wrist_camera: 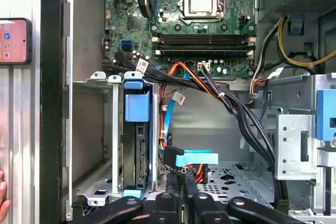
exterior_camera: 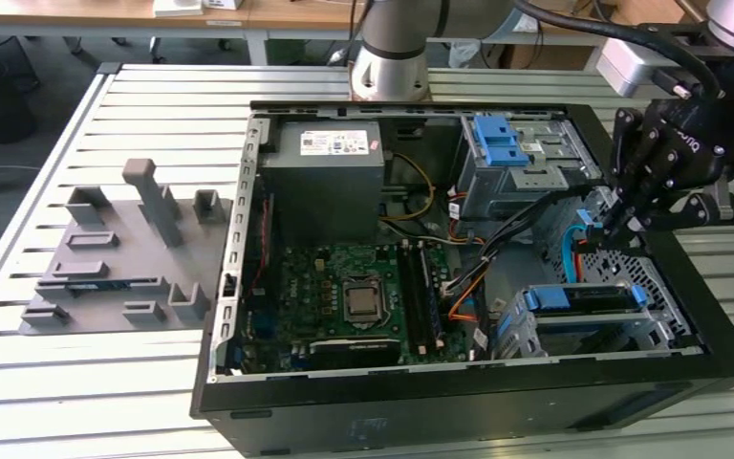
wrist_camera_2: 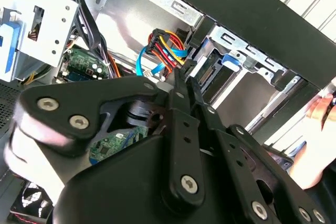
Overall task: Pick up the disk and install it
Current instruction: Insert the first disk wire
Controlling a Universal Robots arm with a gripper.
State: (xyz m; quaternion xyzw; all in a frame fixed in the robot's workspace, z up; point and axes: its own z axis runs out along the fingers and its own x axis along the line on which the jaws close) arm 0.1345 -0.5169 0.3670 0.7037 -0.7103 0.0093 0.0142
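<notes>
Reaching into the computer case [exterior_camera: 469, 411], the gripper [exterior_camera: 612, 229] is seen pressed together on a cable connector [wrist_camera: 171, 157]; the disk [exterior_camera: 580, 298] is half hidden in its bay.

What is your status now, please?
Gripper shut, tips at black cable plug. Disk sits in drive cage. Cables crowd beside it.

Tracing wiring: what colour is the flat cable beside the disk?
Light blue cable, best in first wrist view.
</notes>
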